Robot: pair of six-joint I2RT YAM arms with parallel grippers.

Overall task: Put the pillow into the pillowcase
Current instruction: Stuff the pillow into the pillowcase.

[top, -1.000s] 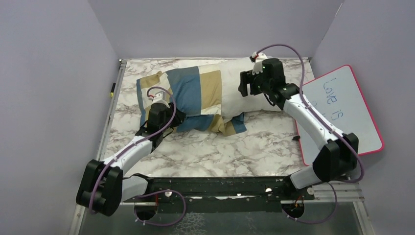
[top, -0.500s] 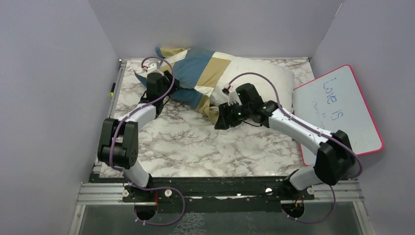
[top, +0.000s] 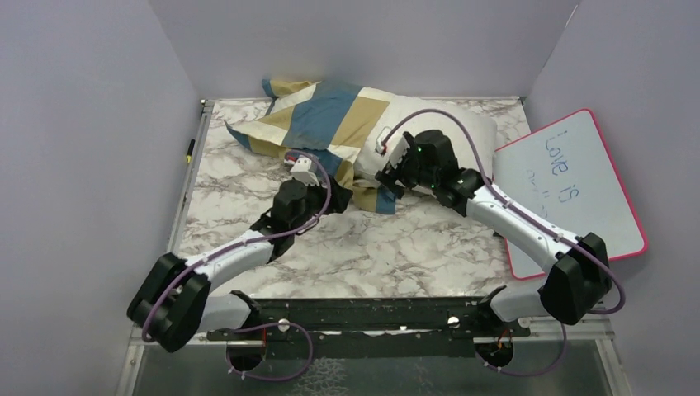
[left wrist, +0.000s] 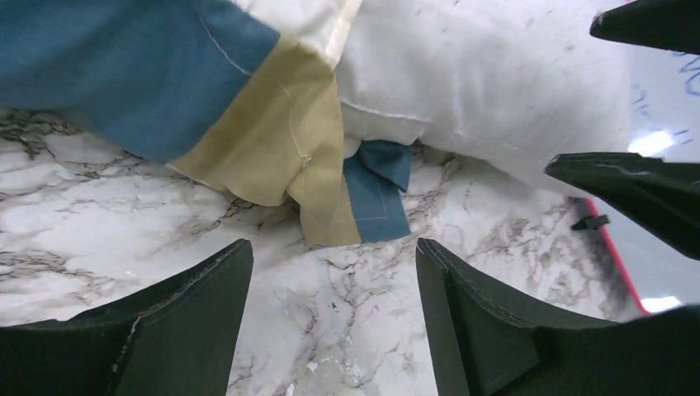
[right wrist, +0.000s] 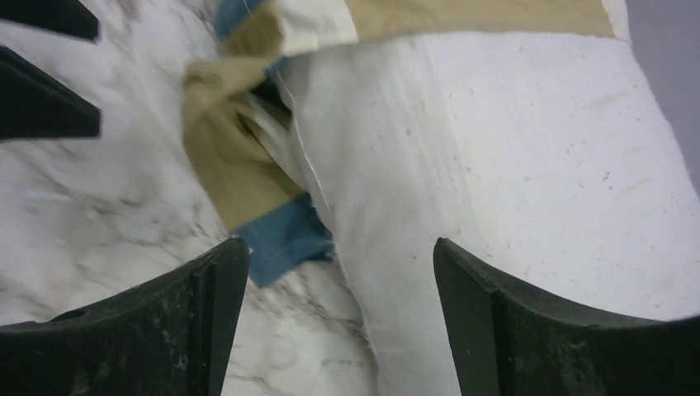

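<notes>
Notably, the left hand (left wrist: 330, 252) has left the far-left end of the pillowcase (top: 318, 124) and drawn back to the middle of the bench (top: 396, 247). Its fingers are apart and empty, facing the case's loose near corner. The right hand (right wrist: 338, 247), likewise apart and empty, has shifted to where the pillow (top: 450, 132) emerges from the case. The pillow lies along the far edge, its left part sheathed and its right part bare. Judgement: insertion incomplete; both hands appear placed to re-grip the mouth.

Open tabletop (top: 396, 247) fronts pillowcase (top: 322, 124); whiteboard (top: 578, 181) blocks the right.
</notes>
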